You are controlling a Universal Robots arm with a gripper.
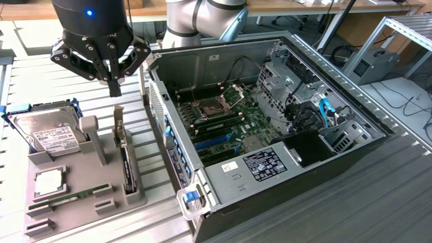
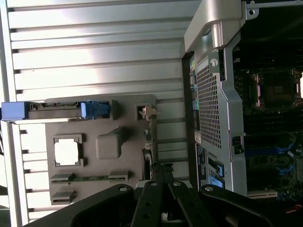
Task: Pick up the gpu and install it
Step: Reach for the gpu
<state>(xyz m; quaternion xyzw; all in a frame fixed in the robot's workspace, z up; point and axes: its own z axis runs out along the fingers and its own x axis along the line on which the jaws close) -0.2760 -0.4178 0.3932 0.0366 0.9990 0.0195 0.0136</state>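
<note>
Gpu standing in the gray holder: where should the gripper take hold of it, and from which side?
Probably best to take the gpu by its top long edge, coming straight down from above. It stands on edge in a slot of the gray holder, so its upper edge is the part left free, and the thin card suits a pinch across its two flat faces. The gripper hangs above it, shut.

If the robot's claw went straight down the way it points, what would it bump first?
Most likely the gpu, standing on edge in the gray holder right below the shut gripper. Depth is hard to judge, so it might just miss the card's end.
</note>
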